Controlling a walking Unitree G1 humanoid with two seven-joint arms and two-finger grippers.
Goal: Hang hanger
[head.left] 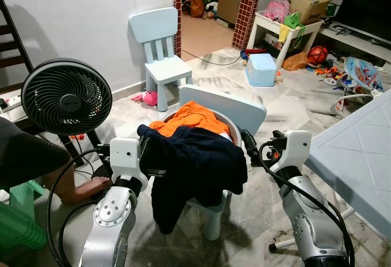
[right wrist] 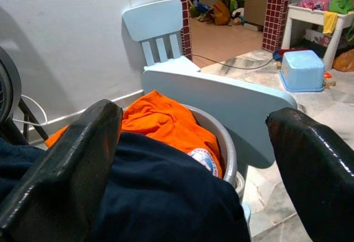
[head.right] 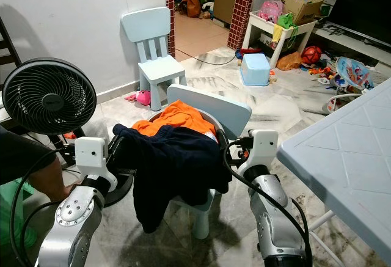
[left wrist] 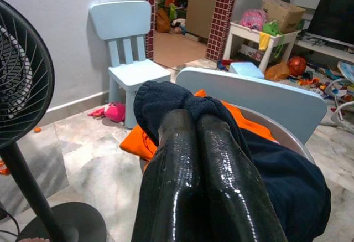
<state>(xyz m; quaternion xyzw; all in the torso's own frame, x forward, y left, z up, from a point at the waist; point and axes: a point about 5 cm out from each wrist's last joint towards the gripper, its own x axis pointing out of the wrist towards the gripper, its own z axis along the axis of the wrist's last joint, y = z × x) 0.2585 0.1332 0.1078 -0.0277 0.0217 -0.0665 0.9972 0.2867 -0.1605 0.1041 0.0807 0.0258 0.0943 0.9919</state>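
Room: marble-patterned tile floor point(head.left: 201, 77), white wall, red brick doorway beyond; toys litter the far floor to the right of both grippers.
Left gripper point(left wrist: 191, 121): glossy black fingers pressed together, pinching a fold of the navy garment point(head.left: 195, 163) at its near-left edge.
Right gripper point(right wrist: 193, 159): fingers spread wide, nothing between them; poised at the right side of the garment, just right of the basin.
Navy garment: dark, soft knit, draped over the basin and hanging down its front towards the floor.
Orange garment point(head.left: 192, 115): crumpled cloth just past both grippers, partly buried under the navy one; a round printed badge peeks out at the basin's right edge.
Basin point(right wrist: 221, 137): grey, rounded rim; mostly covered by cloth; it sits on a pale blue child's chair point(head.left: 235, 109) whose seat is hidden.
Hanger: cannot be made out; whether one lies under the clothes is not visible.
Second chair point(head.left: 162, 53): pale blue, slatted back, well beyond the grippers by the wall.
Fan point(head.left: 66, 96): black, round grille, close left of the left gripper.
Person: a bare foot on the floor by the fan base, left of the left arm; body cut off by the frame.
Table point(head.left: 360, 151): pale, diamond-embossed top, edge close right of the right arm.
Open room: bare floor between the two chairs.
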